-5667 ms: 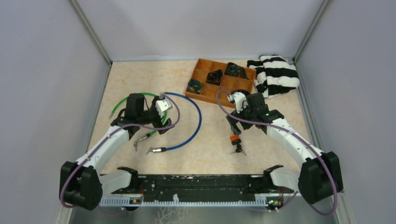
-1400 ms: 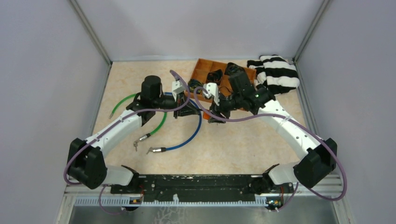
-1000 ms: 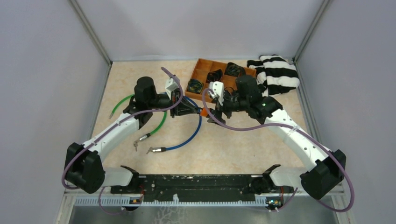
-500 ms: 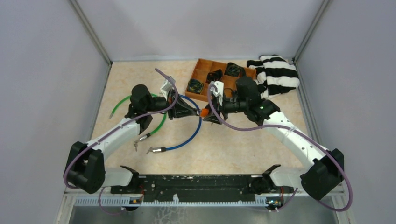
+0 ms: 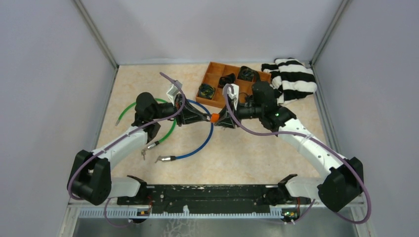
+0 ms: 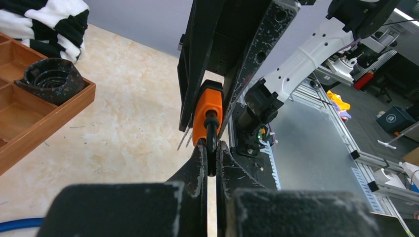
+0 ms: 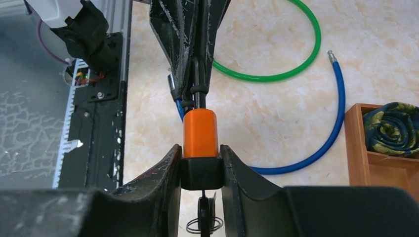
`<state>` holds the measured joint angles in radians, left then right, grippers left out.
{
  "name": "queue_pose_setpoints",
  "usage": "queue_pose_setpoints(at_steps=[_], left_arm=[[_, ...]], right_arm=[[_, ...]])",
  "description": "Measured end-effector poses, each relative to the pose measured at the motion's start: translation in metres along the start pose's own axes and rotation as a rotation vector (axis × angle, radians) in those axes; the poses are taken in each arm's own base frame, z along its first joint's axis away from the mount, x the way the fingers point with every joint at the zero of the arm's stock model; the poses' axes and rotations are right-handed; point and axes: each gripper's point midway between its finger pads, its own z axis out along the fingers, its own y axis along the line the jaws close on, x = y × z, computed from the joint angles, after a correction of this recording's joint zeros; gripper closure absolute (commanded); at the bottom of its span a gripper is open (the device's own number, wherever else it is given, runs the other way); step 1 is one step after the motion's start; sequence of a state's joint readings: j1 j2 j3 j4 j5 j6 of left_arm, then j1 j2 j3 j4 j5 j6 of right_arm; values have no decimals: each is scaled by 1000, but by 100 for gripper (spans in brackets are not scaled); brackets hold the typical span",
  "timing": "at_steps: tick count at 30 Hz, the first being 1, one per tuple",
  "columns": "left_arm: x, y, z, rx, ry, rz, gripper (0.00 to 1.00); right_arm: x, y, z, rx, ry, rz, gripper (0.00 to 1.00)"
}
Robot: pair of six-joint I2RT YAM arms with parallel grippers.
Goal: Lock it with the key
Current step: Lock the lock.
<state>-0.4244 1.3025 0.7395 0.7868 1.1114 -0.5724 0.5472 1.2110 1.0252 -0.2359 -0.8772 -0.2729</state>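
An orange padlock (image 5: pixel 214 118) hangs in the air between my two grippers, above the middle of the table. My left gripper (image 6: pixel 211 157) is shut on its black shackle (image 6: pixel 211 129). From the other side my right gripper (image 7: pixel 200 170) is shut on the lock's black end (image 7: pixel 200 174), with both fingers touching it. Below that end a black key (image 7: pixel 203 210) with a wire ring (image 7: pixel 205 225) sticks out between the right fingers. In the right wrist view the left gripper (image 7: pixel 196 91) pinches the shackle beyond the orange body (image 7: pixel 200 132).
A wooden compartment tray (image 5: pixel 213 101) with rolled items stands at the back. A black-and-white striped cloth (image 5: pixel 294 79) lies to its right. A green hose (image 5: pixel 129 109) and a blue hose (image 5: pixel 207 140) curve on the table under and left of the grippers.
The right gripper's jaws have narrowed onto the lock's black end. The left gripper has closed on the shackle and both arms have shifted slightly.
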Motion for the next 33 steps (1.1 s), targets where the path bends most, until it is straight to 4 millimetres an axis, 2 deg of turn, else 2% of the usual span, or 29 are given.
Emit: queue_pose_setpoints(at_steps=[3, 4, 16, 33], left_arm=[[-1, -1, 0, 2, -5, 8, 100], [-1, -1, 0, 3, -6, 10, 100], [-4, -3, 0, 18, -19, 81, 100], [-3, -4, -3, 26, -33, 108, 100]], right_arm=[[-2, 0, -1, -6, -12, 18, 98], [-2, 1, -1, -10, -16, 26, 100], [-9, 10, 0, -89, -68, 149, 100], [-10, 10, 6, -132, -84, 229, 100]])
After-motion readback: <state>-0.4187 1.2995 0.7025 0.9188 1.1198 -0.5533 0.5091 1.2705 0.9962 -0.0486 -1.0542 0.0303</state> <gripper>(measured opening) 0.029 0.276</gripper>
